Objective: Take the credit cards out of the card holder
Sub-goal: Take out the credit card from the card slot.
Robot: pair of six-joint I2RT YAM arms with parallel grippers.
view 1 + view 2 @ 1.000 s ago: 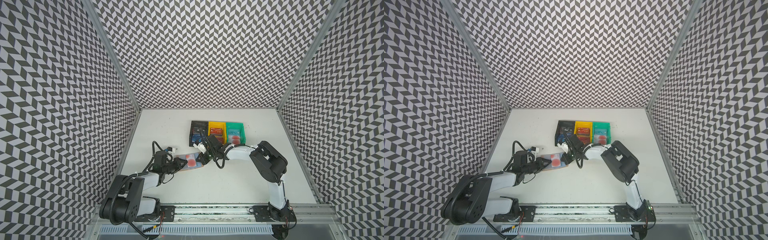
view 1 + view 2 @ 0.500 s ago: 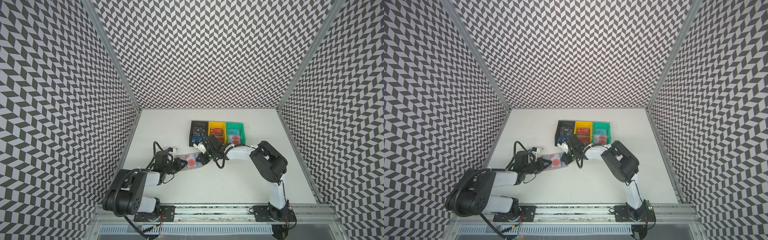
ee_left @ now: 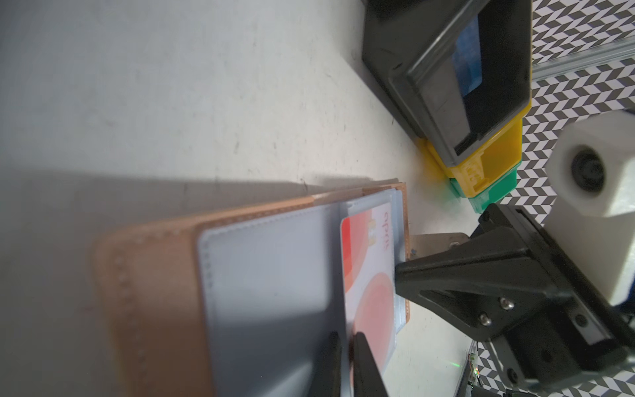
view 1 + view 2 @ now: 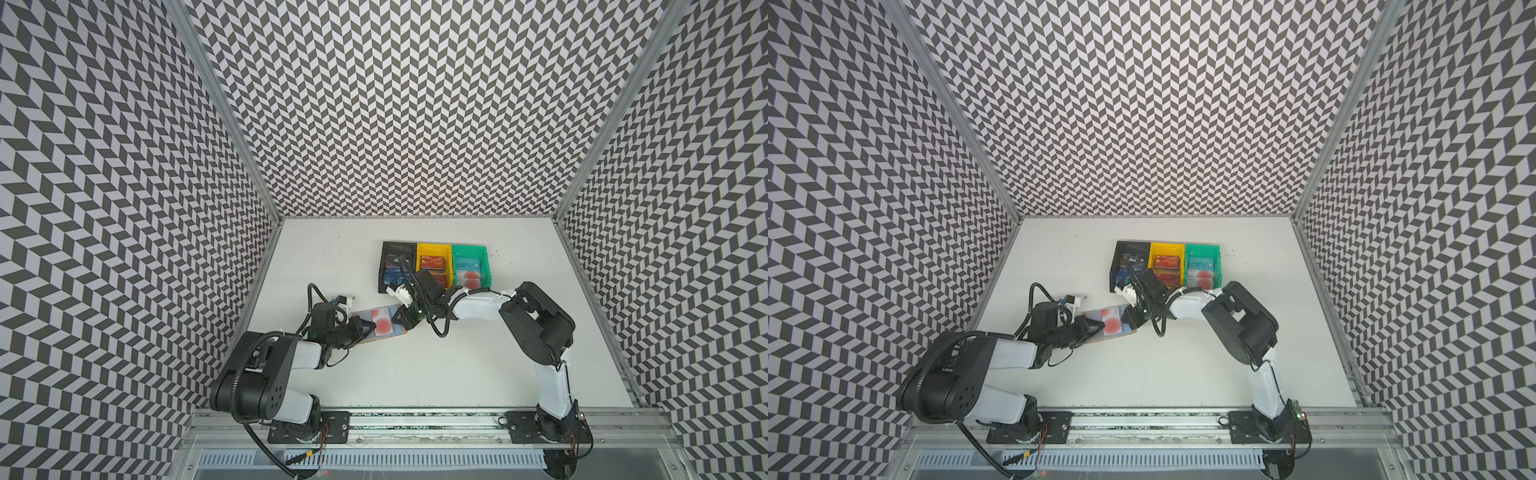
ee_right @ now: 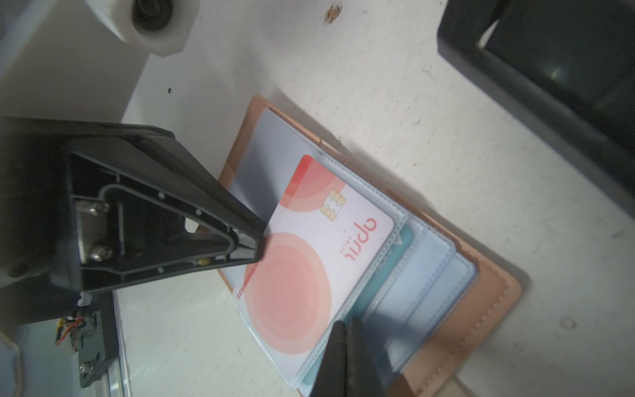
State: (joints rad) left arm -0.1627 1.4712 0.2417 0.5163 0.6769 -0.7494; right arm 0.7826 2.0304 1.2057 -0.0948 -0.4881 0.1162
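The wallet (image 5: 488,292) is lying open on the table (image 4: 415,374) btwn both arms, near the bins (image 4: 433,246). L gripper (image 3: 347,357) is pinching the edge of the pale card (image 5: 309,268) w/ red circles, jaws nearly together on it. It's sitting partway out of the sleeves (image 5: 436,275), across the fold. R gripper (image 5: 345,347) is clamped tight on the sleeves' edge. A teal card (image 5: 407,240) is peeking from the next sleeve.

White arm links (image 4: 478,309) with black joints (image 4: 536,328), looped black cables (image 4: 437,331), triangular black jaws — silver screws (image 3: 484,319)
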